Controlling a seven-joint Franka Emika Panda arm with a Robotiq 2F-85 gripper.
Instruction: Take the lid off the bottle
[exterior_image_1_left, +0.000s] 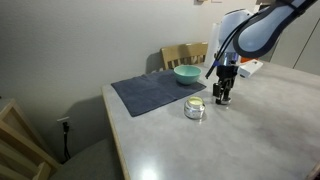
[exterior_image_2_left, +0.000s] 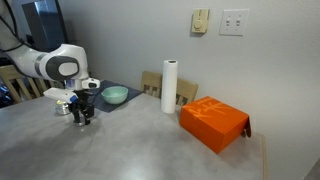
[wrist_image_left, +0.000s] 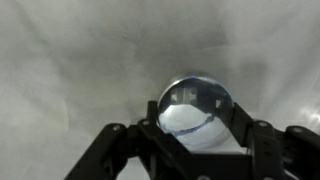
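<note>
Exterior view, centre right: the bottle (exterior_image_1_left: 195, 109) sits on the grey table (exterior_image_1_left: 250, 130), my gripper (exterior_image_1_left: 223, 97) just beside it, low over the tabletop. The jar is uncapped. Exterior view, left side: my gripper (exterior_image_2_left: 83, 118) low near the teal bowl (exterior_image_2_left: 115, 95); jar just left of it. Wrist view, lower centre: the lid (wrist_image_left: 196, 112) sits between my fingers (wrist_image_left: 151, 133), apparently clamped. I judge the lid off, only set-down left.

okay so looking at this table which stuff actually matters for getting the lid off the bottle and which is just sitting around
Matters for the job:
- bottle
- lid, between the gripper fingers
- gripper

Just sitting around:
- teal bowl
- dark grey mat
- white cylinder
- orange box
</note>
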